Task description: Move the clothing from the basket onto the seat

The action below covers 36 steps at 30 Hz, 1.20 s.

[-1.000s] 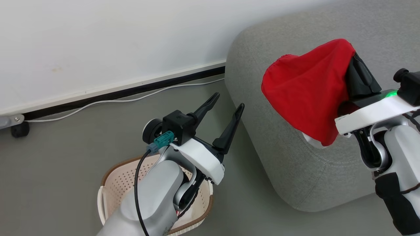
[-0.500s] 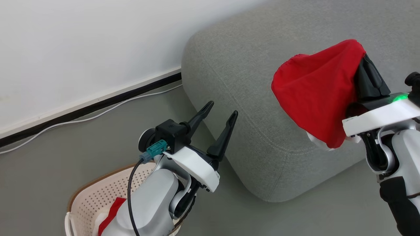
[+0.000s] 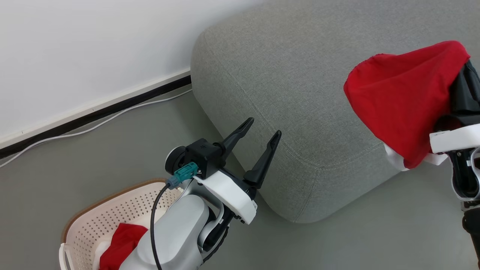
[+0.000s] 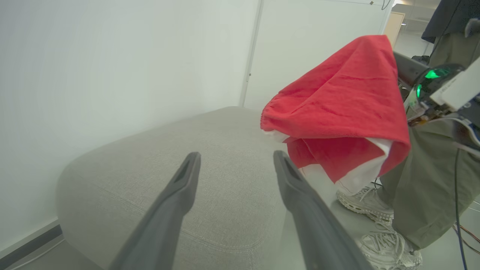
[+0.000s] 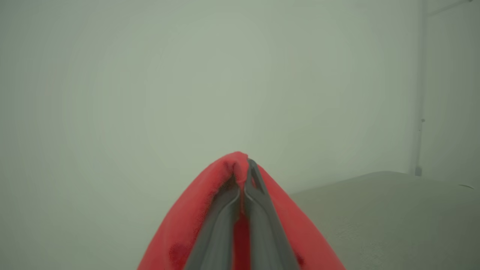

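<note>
Beside the seat's (image 3: 285, 82) near edge, a red garment (image 3: 397, 101) was held aloft, clamped by the closed fingers of the right hand (image 5: 245, 168), with the upholstery below and to its left. The left hand (image 3: 263, 126) was seen spread and empty by the basket (image 3: 123, 202), where more clothing (image 3: 120, 243) lay.

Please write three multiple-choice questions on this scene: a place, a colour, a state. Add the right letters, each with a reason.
1. Where is the garment that the right gripper holds?
A. on a table
B. in the air by the sofa
C. on a chair
2. What colour is the rim of the basket?
A. blue
B. brown
C. black
3. How is the left gripper?
A. shut on cloth
B. shut, empty
C. open, empty

1 B: it hangs from the shut gripper.
2 B: a brown band tops it.
3 C: its jaws stand apart, nothing between.
</note>
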### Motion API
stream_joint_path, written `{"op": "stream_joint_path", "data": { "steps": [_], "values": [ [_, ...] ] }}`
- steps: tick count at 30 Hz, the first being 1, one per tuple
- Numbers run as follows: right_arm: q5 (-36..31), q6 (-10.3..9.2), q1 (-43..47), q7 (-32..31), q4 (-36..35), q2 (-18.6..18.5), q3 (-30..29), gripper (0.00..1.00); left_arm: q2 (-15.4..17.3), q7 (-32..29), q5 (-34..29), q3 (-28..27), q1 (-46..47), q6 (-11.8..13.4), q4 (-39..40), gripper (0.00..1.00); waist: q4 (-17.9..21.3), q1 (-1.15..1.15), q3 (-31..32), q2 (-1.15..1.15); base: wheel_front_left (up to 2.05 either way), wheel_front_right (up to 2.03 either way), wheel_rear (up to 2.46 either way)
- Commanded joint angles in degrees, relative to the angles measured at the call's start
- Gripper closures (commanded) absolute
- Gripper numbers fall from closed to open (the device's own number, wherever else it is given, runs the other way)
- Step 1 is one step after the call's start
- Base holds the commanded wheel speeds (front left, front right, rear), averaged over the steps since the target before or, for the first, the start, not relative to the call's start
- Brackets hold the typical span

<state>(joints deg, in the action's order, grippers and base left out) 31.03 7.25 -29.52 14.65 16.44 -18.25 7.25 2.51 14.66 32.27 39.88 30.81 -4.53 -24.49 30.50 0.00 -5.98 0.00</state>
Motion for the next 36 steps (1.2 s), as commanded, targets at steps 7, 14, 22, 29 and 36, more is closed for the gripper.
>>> {"op": "stream_joint_path", "data": {
  "steps": [7, 14, 22, 29, 36],
  "values": [
    [-0.34, 0.24, -3.05, 0.35, -1.45, -1.51, -3.27, 1.0, 0.37, 0.34, -2.05, -0.34, 3.52, 0.41, 2.77, 0.0, -0.52, 0.0, -5.31, 0.0, 0.0, 0.0, 0.0],
    [0.64, 0.24, -8.42, 0.35, 0.27, -3.96, -7.69, 1.0, 0.37, 0.34, -4.22, 3.33, 8.78, 0.42, 3.45, 0.0, -4.24, 0.0, -13.12, 0.0, 0.0, 0.0, 0.0],
    [0.58, 0.24, -14.8, 0.35, 2.01, -8.2, -10.63, 1.0, 0.37, 0.34, -6.3, 7.39, 15.19, 1.56, 2.5, 0.0, -7.09, 0.0, -21.36, 0.0, 0.0, 0.0, 0.0],
    [-0.09, 0.24, -21.93, 0.35, 5.42, -11.86, -14.88, 1.0, 0.37, 0.34, -9.61, 11.87, 22.32, 3.38, 1.85, 0.0, -9.76, 0.0, -29.3, 0.0, 0.0, 0.0, 0.0],
    [-1.38, 0.24, -28.97, 0.35, 11.12, -14.99, -17.73, 1.0, 0.37, 0.34, -11.71, 14.71, 26.39, 5.17, 1.84, 0.0, -12.12, 0.0, -34.34, 0.0, 0.0, 0.0, 0.0]
  ]
}}
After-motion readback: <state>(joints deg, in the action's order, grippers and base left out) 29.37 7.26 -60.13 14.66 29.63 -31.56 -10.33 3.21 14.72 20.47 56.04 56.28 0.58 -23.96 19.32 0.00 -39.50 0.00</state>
